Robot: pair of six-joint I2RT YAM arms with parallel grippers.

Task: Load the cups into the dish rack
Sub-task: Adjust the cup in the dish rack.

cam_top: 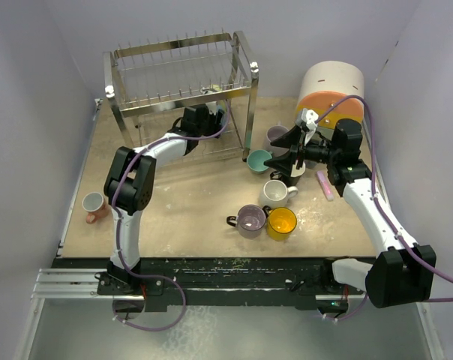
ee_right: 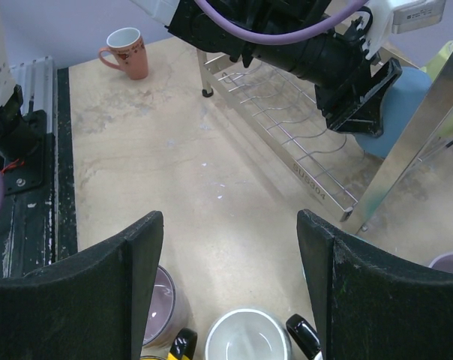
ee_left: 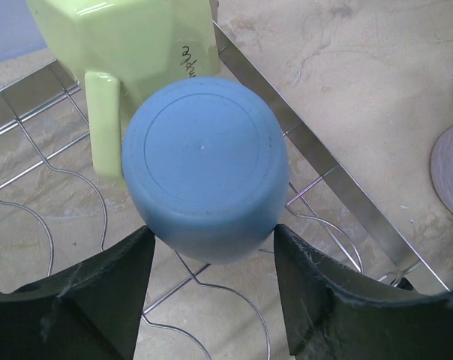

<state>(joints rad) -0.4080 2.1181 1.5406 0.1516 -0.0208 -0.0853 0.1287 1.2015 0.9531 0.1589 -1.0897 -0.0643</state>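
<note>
The chrome dish rack [cam_top: 178, 56] stands at the back left. My left gripper [cam_top: 204, 116] reaches into its lower tier. In the left wrist view it [ee_left: 211, 232] is closed on a blue cup [ee_left: 204, 169], holding it upside down over the wire grid [ee_left: 39, 225]. A pale green cup [ee_left: 129, 45] lies just behind the blue one. My right gripper [cam_top: 280, 152] is open and empty, above a white cup [ee_right: 249, 337]. Teal [cam_top: 258, 160], lilac [cam_top: 277, 135], white [cam_top: 275, 193], grey-lilac [cam_top: 250, 220] and yellow [cam_top: 281, 223] cups stand on the table.
A pink cup [cam_top: 95, 204] stands alone near the left edge. A round white-orange drawer unit [cam_top: 331, 90] is at the back right. A small pink bar [cam_top: 325, 184] lies under my right arm. The rack's right post [ee_right: 406, 150] is close to the cup cluster.
</note>
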